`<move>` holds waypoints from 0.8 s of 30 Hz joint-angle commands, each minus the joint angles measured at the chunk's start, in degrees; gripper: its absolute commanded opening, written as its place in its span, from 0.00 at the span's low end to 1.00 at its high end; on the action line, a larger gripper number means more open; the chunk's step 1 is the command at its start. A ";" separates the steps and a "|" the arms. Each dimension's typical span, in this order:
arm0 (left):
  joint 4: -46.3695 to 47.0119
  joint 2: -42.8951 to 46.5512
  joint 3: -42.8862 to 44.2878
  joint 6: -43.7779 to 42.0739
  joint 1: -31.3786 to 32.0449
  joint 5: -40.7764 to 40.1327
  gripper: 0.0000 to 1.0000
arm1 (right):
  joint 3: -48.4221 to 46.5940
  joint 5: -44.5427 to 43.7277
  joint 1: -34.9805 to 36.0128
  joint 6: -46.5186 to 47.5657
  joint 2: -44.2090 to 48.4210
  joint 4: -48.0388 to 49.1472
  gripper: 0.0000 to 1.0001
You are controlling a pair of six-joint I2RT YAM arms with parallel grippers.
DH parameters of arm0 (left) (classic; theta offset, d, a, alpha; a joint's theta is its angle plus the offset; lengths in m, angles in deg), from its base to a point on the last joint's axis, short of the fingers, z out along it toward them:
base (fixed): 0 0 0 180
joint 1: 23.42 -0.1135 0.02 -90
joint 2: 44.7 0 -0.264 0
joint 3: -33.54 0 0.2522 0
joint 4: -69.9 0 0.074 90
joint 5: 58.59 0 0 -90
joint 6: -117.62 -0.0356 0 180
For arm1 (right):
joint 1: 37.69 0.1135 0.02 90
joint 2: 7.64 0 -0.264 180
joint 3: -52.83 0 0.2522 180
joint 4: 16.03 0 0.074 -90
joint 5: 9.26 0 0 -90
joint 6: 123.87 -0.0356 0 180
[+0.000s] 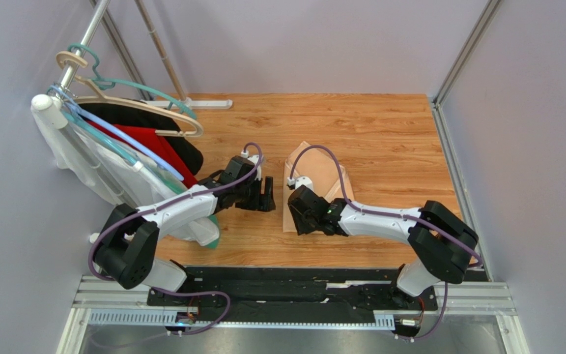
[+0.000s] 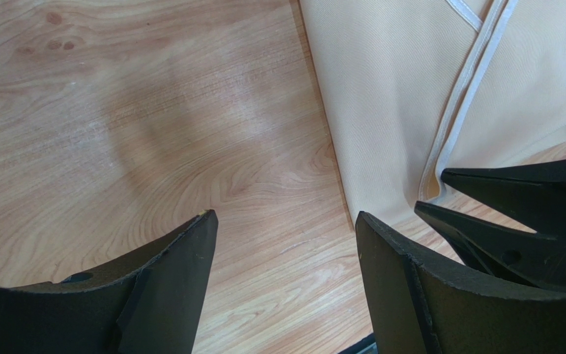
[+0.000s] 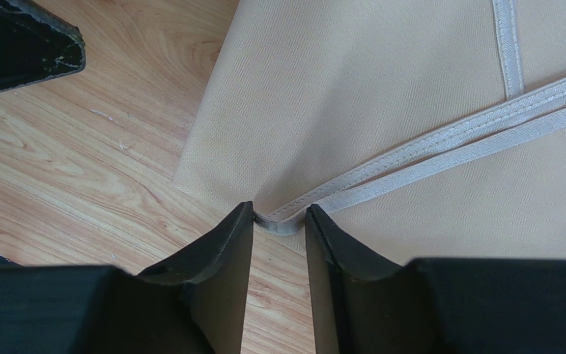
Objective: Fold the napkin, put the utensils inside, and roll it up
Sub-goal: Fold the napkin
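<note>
Right wrist: napkin (image 3: 411,96) corner btwn right gripper (image 3: 278,209) tips.

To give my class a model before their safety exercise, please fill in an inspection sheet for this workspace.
Surface: wooden table, pale grain.
Job's things: napkin partly folded, lying on the table; utensils: nothing seen.
Clutter: clothes hanging at the far left.
Grippers: left tool open over wood beside the napkin's edge; right tool narrowly open astride the napkin's hemmed corner.
Cables: purple cables in loose loops, one arching over the napkin.
Surroundings: grey walls; metal rail at the near edge.
</note>
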 commanded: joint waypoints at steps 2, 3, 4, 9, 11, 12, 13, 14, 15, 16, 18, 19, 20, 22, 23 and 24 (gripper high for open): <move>0.15 1.73 0.67 -0.32 -0.20 1.77 0.79 | 0.66 -1.94 0.48 -1.34 -1.10 1.91 0.26; 0.24 1.73 0.67 -0.41 -0.20 1.77 0.79 | 0.66 -2.03 0.40 -1.52 -0.92 2.00 0.22; -0.02 1.73 0.67 -0.50 -0.20 1.86 0.79 | 0.66 -2.12 0.40 -1.43 -0.66 1.83 0.12; -0.55 1.64 1.46 -1.99 0.15 2.21 0.79 | -0.57 -3.78 0.40 -1.08 2.24 0.17 0.00; -1.17 1.56 2.34 -2.86 0.76 1.25 0.79 | -2.06 -6.75 0.22 -1.43 4.52 -1.68 0.00; -1.25 1.56 2.69 -3.05 1.72 0.89 0.79 | -2.50 -7.82 0.13 -1.43 5.31 -3.78 0.00; -1.17 1.47 3.39 -3.13 2.17 0.37 0.79 | -2.94 -8.70 -0.30 -1.34 7.49 -4.84 0.00; -1.08 1.29 3.92 -3.22 2.52 0.28 0.79 | -3.47 -10.28 -0.74 -1.43 8.39 -5.81 0.00; -0.99 1.03 5.14 -3.14 3.31 0.45 0.79 | -3.56 -10.99 -1.18 -1.60 9.61 -8.08 0.00; -0.82 0.16 5.85 -3.22 3.57 0.36 0.78 | -3.65 -11.95 -2.40 -1.78 10.76 -9.32 0.00; -0.99 -1.16 7.61 -3.22 4.62 0.45 0.78 | -3.48 -14.77 -3.46 -2.04 14.71 -12.30 0.00; -0.91 -2.56 9.35 -3.22 5.07 0.45 0.78 | -3.30 -15.47 -4.69 -2.22 15.94 -13.28 0.00; -0.90 -3.36 10.24 -3.40 5.42 0.28 0.77 | -3.21 -16.43 -5.48 -2.13 18.65 -14.25 0.00; -0.03 -5.72 12.61 -3.57 6.47 0.62 0.77 | -2.51 -17.58 -7.50 -2.66 21.21 -16.62 0.00; 0.24 -6.70 13.41 -3.92 7.09 0.71 0.77 | -2.25 -18.63 -8.21 -2.75 22.36 -17.41 0.00; 0.76 -7.49 14.72 -4.19 7.27 1.50 0.77 | -1.89 -19.08 -8.83 -2.83 24.37 -18.99 0.00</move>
